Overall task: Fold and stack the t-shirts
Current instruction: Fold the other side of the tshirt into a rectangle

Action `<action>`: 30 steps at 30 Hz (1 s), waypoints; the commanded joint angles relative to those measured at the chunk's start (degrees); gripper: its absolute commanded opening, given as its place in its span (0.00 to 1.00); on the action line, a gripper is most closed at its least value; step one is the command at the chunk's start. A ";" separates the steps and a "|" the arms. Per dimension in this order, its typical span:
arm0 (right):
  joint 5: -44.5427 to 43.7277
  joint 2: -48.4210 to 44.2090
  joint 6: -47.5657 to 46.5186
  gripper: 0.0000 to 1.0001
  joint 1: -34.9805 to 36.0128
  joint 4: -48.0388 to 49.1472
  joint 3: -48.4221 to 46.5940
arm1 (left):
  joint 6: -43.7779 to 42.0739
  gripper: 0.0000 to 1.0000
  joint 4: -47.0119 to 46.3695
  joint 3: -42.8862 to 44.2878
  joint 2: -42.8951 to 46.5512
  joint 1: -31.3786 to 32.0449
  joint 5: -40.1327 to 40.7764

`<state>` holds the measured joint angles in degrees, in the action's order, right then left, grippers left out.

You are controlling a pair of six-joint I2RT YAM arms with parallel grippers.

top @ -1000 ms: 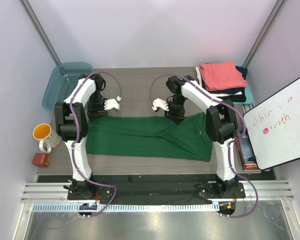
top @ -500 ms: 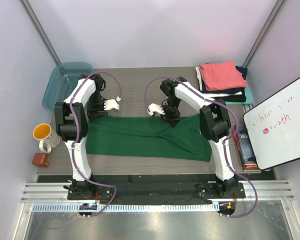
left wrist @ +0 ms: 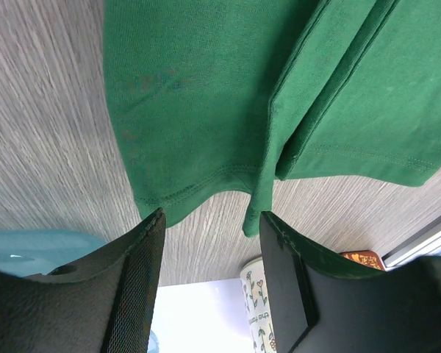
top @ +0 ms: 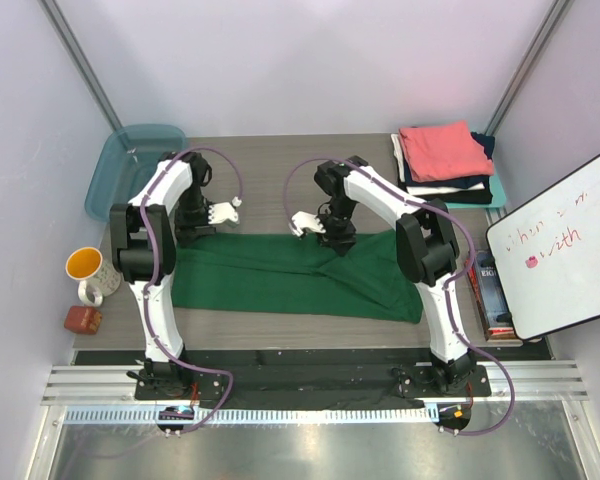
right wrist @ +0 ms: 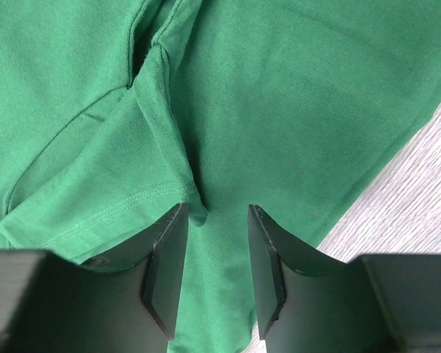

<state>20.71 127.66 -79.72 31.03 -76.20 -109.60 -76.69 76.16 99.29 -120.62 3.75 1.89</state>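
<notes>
"How many shirts?"

"One dark green t-shirt (top: pixel 280 275) lies flat beneath both claws. Four folded shirts (top: pixel 442 150), coral on top, sit stacked well to the right of the right claw (top: pixel 305 222)."

"And the claws?"

"Two. The left claw (top: pixel 225 209) hangs open over the hem, empty. The right claw's jaws straddle a raised fold without pinching it."

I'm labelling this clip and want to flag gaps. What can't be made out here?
- Whiteboard writing, top view: too small, cut off by the right edge.
- Shirts under the pink shirt, top view: covered, only edges show.
- Mug, left wrist view: mostly behind the left gripper.
- Whether the right gripper touches the green shirt, right wrist view: depth unclear.
</notes>
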 commanded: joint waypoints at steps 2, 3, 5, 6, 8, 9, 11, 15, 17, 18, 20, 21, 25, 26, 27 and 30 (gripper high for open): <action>0.56 -2.06 -1.40 0.41 0.61 -8.34 -0.08 | 0.48 0.55 17.71 0.21 1.18 0.21 -0.31; 0.73 -2.06 -1.40 0.40 0.61 -8.52 -0.17 | 0.48 0.54 17.71 0.29 1.09 0.21 -0.31; 0.82 -1.97 -1.84 0.39 0.61 -9.57 0.18 | 0.48 0.54 17.79 0.12 1.09 0.21 -0.22; 0.74 -2.06 -2.19 0.39 0.70 -9.75 0.35 | 0.48 0.54 17.88 0.03 1.00 0.21 -0.13; 0.47 -2.32 -2.63 0.39 0.70 -9.93 1.40 | 0.22 0.54 18.06 -0.06 0.91 0.21 0.22; 0.30 -2.50 -3.07 0.40 0.70 -10.02 1.76 | 0.13 0.54 18.15 0.03 0.82 0.21 0.31; -0.05 -2.67 -3.16 0.40 0.70 -10.19 2.37 | 0.04 0.54 18.41 -0.06 0.73 0.21 0.31; -0.85 -4.16 -3.68 0.41 0.70 -10.19 3.60 | -0.13 0.54 18.85 -0.58 0.82 0.12 0.31; -1.37 -4.96 -4.21 0.40 0.70 -10.19 4.83 | -0.22 0.54 18.32 -1.11 0.91 0.12 0.48; -1.55 -5.57 -4.30 0.40 0.70 -10.19 5.10 | -0.13 0.54 18.15 -1.55 0.82 0.12 0.48; -1.90 -5.93 -4.21 0.38 0.70 -10.19 5.63 | -0.04 0.54 18.06 -1.90 0.65 0.12 0.40; -1.99 -6.36 -4.30 0.37 0.70 -10.19 5.89 | 0.04 0.54 18.15 -2.08 0.39 0.21 0.13; -1.99 -6.81 -4.56 0.26 0.70 -10.11 6.94 | 0.48 0.54 18.23 -2.17 -0.14 0.21 -0.31; -1.99 -6.72 -4.65 0.21 0.70 -10.19 6.95 | 0.48 0.54 18.06 -2.17 -0.14 0.21 -0.31; -2.08 -6.54 -4.56 0.18 0.70 -10.19 6.95 | 0.48 0.54 18.06 -2.17 -0.14 0.21 -0.31; -1.99 -6.19 -4.39 0.11 0.70 -10.19 6.42 | 0.66 0.49 17.79 -2.43 -0.23 0.21 -0.31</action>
<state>18.74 124.31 -83.18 31.40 -76.38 -102.96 -76.64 76.14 97.23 -120.77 3.75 1.91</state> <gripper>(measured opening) 0.147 0.540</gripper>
